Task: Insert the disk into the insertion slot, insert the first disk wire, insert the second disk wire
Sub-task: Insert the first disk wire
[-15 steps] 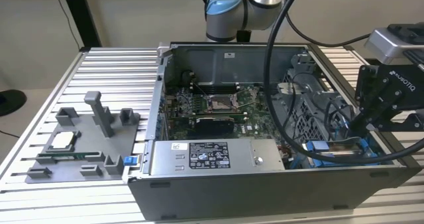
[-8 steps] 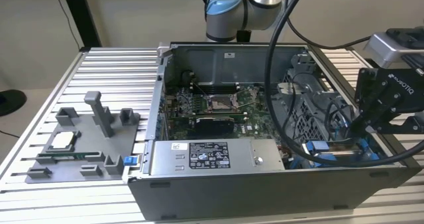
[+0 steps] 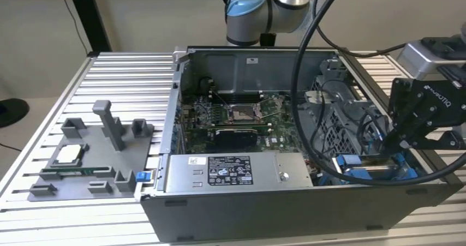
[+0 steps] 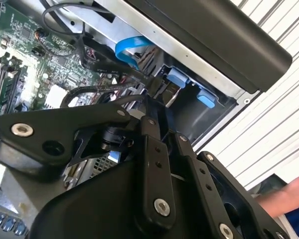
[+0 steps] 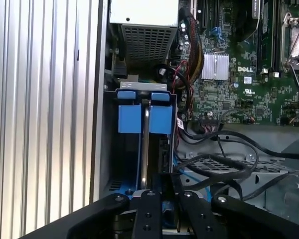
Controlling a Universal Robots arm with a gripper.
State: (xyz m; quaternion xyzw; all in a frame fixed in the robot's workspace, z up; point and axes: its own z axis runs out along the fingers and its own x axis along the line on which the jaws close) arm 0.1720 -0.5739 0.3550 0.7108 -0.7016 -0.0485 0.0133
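One disk (image 3: 362, 173) was recorded standing on edge in the insertion slot (image 3: 341, 127). The slot sat in the corner of the open computer case (image 3: 291, 209) nearest the counter's (image 3: 124, 74) near edge, on the exterior view's right. In the first wrist view the disk's blue frame (image 5: 130, 118) was seen between the slot's grey walls (image 5: 106, 144), with two blue tabs side by side at its end. In the second wrist view the blue tabs (image 4: 177, 79) were seen against the case wall.

The gripper (image 3: 387, 145) was held low over that corner, inside the case, just above the disk. In both wrist views the jaws were seen drawn close together (image 5: 168, 182) (image 4: 154, 102). Their tips were placed at a black cable plug (image 4: 161, 88) beside the blue tabs. Whether the plug was pinched could not be told. A blue flat cable (image 4: 130, 50) was looped just beyond it, and black cables (image 5: 224, 164) were draped across the bay next to the jaws.

A grey power supply (image 3: 240, 172) with a sticker was noted along the case's near wall, and the motherboard (image 3: 233, 118) behind it. A grey fixture tray (image 3: 80, 167) with upright posts was noted well apart, near the counter's edge on the exterior view's left.
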